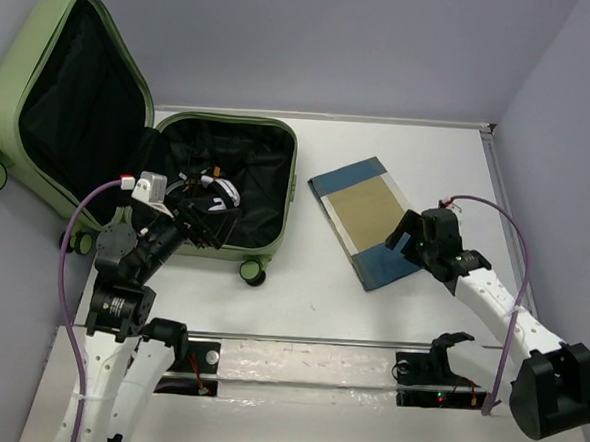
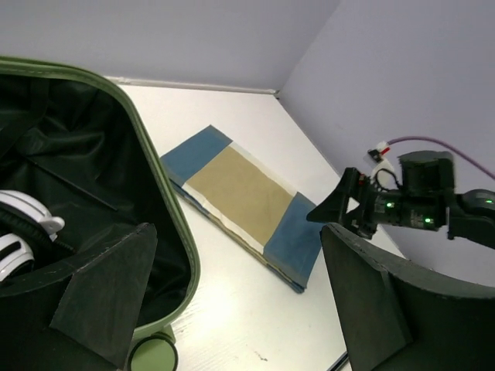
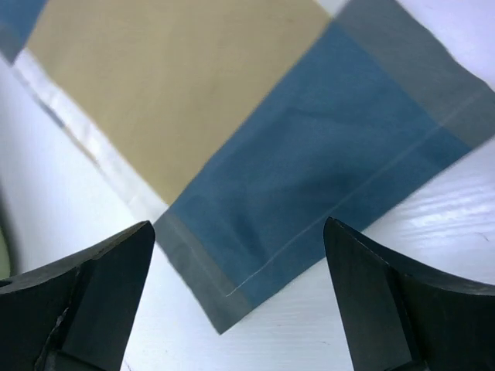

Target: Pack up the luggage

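The left gripper (image 2: 232, 301) hangs over the near part of the luggage (image 2: 184, 232), its fingers (image 2: 108, 286) spread wide with nothing between them. The luggage sits at the far left of the table (image 1: 320, 303). Its base lies flat with the cavity facing up, and its lid stands propped open on the left. Its long axis runs near to far, with a caster wheel (image 1: 252, 271) at the near end. A white-and-black item that looks like headphones (image 2: 19, 224) lies on the black lining. The right gripper (image 3: 240, 309), also wide open and holding nothing, hovers over the near right corner of a folded blue-and-tan cloth (image 3: 232, 116). The cloth lies flat on the table right of the luggage and apart from it, angled from far left to near right.
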